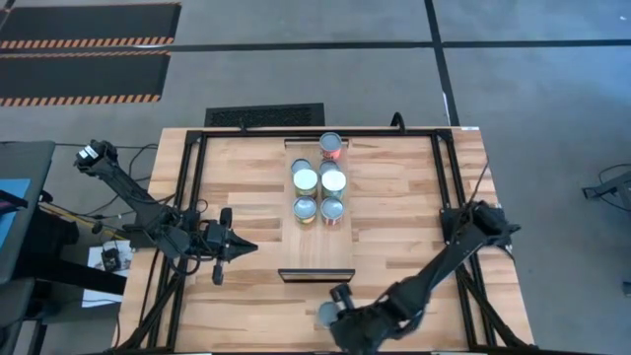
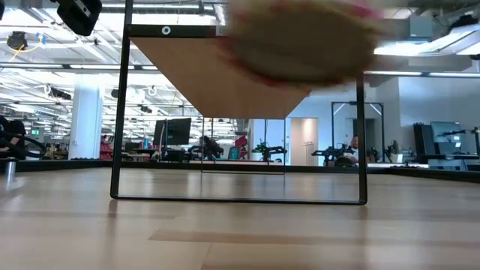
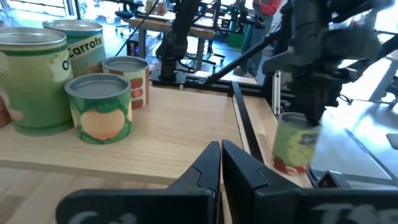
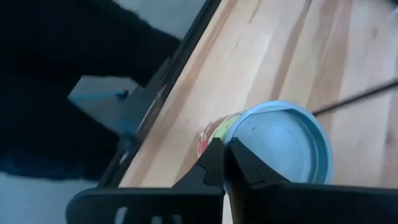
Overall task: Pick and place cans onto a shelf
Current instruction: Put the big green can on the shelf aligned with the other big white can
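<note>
Planked wooden tabletop in a black frame fills the high view, with grey floor above it. At its centre lies the shelf, a long light plank. Seven cans stand on its upper half: one alone at the top and three pairs below it. The left gripper hangs just left of the shelf with its fingers pressed together and nothing between them. The right gripper sits at the bottom centre of the frame, below the shelf's dark end.

From the low view the shelf shows as a raised wooden underside on thin black legs, with a blurred brownish shape at the top of the frame.

Looking from the left wrist, four of the cans fill the upper left, and the right gripper reaches down over a blurred green-and-red can at right.

The right wrist view shows that claw's fingers shut together, their tips against the rim of this blue-topped can; whether they pinch the rim cannot be told.
</note>
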Tool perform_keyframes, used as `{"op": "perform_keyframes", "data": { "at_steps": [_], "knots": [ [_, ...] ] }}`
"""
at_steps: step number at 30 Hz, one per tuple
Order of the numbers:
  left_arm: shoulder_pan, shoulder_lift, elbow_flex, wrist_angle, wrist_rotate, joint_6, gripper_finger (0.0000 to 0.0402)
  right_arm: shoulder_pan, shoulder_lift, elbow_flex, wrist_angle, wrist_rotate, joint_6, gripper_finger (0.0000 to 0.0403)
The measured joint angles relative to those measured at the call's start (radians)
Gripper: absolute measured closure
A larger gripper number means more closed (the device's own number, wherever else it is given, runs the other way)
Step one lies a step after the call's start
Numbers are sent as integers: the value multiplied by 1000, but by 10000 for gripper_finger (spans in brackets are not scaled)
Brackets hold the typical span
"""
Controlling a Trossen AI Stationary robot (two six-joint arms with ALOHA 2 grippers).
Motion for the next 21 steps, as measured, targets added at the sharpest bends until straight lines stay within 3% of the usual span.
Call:
{"op": "perform_keyframes", "data": {
  "at_steps": [9, 21],
  "knots": [
    [0, 0, 0, -1, 1, 9, 397, -124, 171, 286, -49, -79, -157, 385],
    [0, 0, 0, -5, 6, 10, 397, -152, 290, 366, -111, -141, -132, 384]
  ]
}}
